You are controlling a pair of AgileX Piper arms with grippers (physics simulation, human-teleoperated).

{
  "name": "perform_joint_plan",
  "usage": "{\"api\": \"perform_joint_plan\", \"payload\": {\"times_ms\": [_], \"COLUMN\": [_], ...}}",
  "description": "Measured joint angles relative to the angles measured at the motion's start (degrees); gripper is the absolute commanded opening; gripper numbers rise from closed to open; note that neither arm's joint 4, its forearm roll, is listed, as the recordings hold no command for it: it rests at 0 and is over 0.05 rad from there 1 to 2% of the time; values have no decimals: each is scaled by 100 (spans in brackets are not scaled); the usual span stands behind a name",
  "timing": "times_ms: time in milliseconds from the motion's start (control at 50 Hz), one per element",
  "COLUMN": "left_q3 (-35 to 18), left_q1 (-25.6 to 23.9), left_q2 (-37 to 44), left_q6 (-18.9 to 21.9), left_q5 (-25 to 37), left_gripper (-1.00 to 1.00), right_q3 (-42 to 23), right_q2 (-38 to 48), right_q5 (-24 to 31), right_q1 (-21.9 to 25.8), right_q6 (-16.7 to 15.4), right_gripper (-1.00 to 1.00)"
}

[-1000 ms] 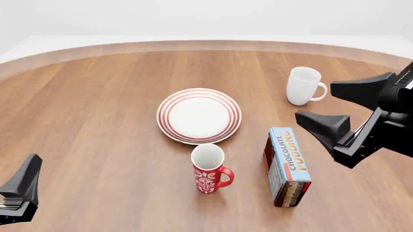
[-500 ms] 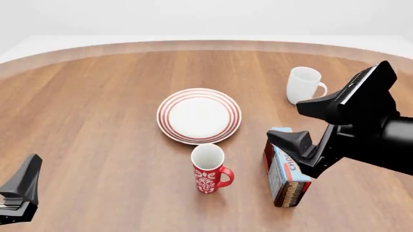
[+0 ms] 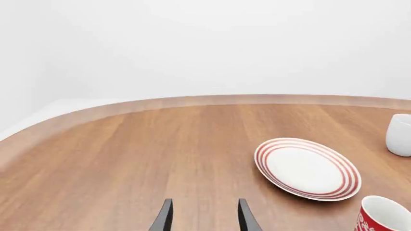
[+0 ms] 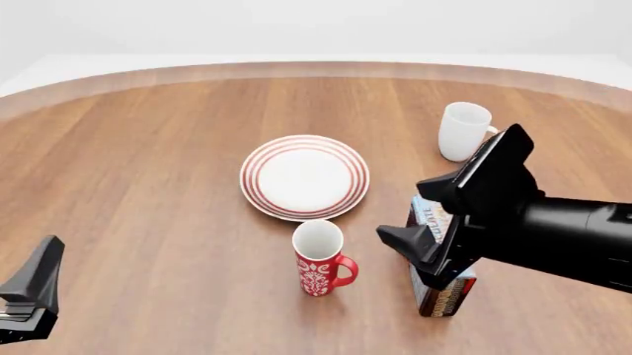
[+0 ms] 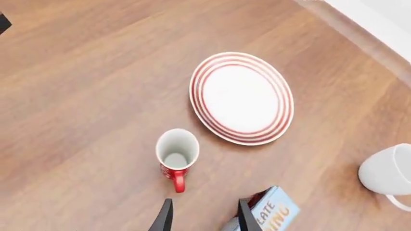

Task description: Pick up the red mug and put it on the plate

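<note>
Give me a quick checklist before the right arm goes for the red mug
1. Right gripper open: ok, fingers spread with nothing between them.
2. Red mug upright and free: ok, standing on the table, its handle toward the right arm.
3. Gripper lined up with the mug: not ok, in the front view it hangs to the mug's right, above the chocolate pudding box.
4. Plate ready to receive: ok, nothing on it.
5. Left gripper out of the way: ok, parked at the near left.
6. White mug clear of the path: ok, far right, beyond the box.
</note>
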Motion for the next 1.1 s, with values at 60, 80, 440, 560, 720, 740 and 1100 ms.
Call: {"api": "perform_joint_plan", "payload": {"times_ms": [60,80,440,560,720,740,1100], "left_q3": [0,0,0,0,0,0,0], "left_q1": [0,0,0,0,0,0,0], "left_q2": [0,0,0,0,0,0,0], "left_q6": [0,0,0,0,0,0,0], "left_q5": [0,0,0,0,0,0,0], "left_gripper": [100,100,100,100,100,100,100], "right_q3": [45,59,210,236,257,261,367], "right_q2": [70,94,526,699,905,928,1365], "right_q5": [-66,-88,-455,-593,-752,-771,-1137], "right_q1": [39,52,240,283,333,337,326], "right_q6": [26,35,165,207,257,264,341], "right_gripper": [100,100,100,100,100,100,100]}}
